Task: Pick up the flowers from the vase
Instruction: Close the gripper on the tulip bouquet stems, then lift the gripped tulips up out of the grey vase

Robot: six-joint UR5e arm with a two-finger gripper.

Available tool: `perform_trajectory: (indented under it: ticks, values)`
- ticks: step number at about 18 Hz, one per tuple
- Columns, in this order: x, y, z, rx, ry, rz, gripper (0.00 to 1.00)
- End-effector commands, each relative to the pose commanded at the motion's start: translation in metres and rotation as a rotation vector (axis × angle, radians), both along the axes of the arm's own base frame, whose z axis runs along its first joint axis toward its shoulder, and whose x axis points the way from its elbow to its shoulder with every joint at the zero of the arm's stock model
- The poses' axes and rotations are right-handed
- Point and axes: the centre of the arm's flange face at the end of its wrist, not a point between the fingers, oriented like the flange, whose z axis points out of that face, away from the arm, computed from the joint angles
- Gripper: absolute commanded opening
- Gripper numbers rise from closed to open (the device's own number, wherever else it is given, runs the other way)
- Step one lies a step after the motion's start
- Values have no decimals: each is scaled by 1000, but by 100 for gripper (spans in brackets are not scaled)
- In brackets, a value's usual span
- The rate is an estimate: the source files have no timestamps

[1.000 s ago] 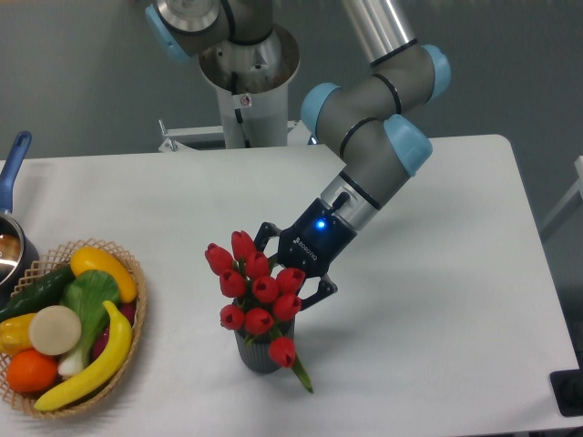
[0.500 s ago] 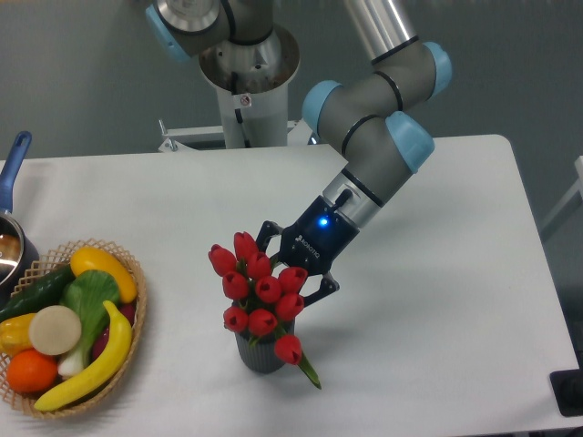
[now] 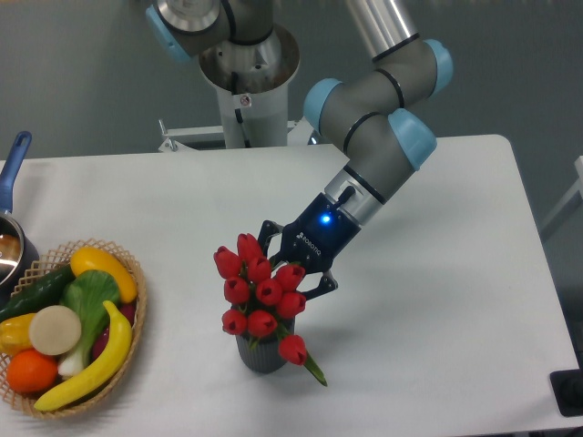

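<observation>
1. A bunch of red artificial tulips with green stems (image 3: 260, 293) stands in the short, dark grey ribbed vase (image 3: 262, 353) near the front of the white table (image 3: 455, 300), blooms leaning slightly toward the arm; one bloom droops over the vase rim at the right.

2. The black two-finger gripper (image 3: 290, 271) of the grey-and-blue robot arm (image 3: 378, 137) is pressed in among the upper blooms from the right. Its fingers straddle the bunch, but the flowers hide the tips, so whether they are clamped cannot be told.

3. Over the last second the bunch has drifted a little to the right and tilted, and the low bloom and its leaf have shifted with it. The vase has stayed put. That suggests the gripper has hold of, or is at least dragging, the stems, and the lift appears to be just beginning; the stems remain inside the vase.

4. At the left edge sits a wicker basket of fruit and vegetables (image 3: 68, 323).
</observation>
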Motion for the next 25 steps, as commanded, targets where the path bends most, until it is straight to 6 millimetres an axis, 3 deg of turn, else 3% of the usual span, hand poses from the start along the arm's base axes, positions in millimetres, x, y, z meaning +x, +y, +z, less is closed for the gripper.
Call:
perform_trajectory:
  ticks: [9,17,25]
  values:
    - [-1,-13,57,34,-13,63,41]
    - [-5,-11,103,38,-45,117,41]
    - [-23,-16,151,63,-35,171,41]
